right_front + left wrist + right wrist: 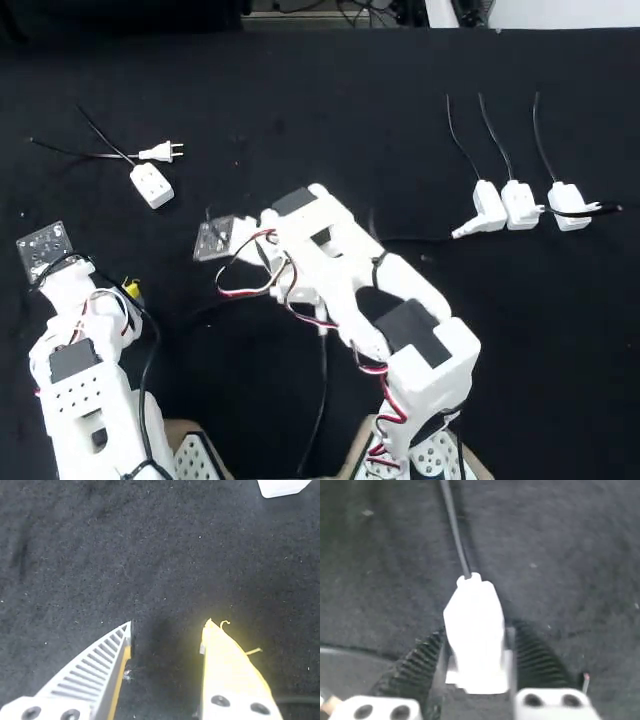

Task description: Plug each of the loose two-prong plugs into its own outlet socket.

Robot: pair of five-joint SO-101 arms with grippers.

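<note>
My right gripper (477, 635) is shut on a white plug body (474, 625), and the plug's black cord (454, 530) runs away over the black cloth. The right arm (330, 270) lies across the middle of the table and hides its own gripper. My left gripper (169, 624) hangs open just above bare cloth, with nothing between its fingers. A corner of a white block (282, 486) shows beyond it. A loose two-prong plug (160, 152) lies at the far left, next to a white outlet cube (152, 185).
At the far right, three white plug-and-socket pieces (520, 203) sit in a row, with black cords leading to the back. The left arm (75, 360) stands at the near left. A black cable (320, 400) trails between the two arm bases.
</note>
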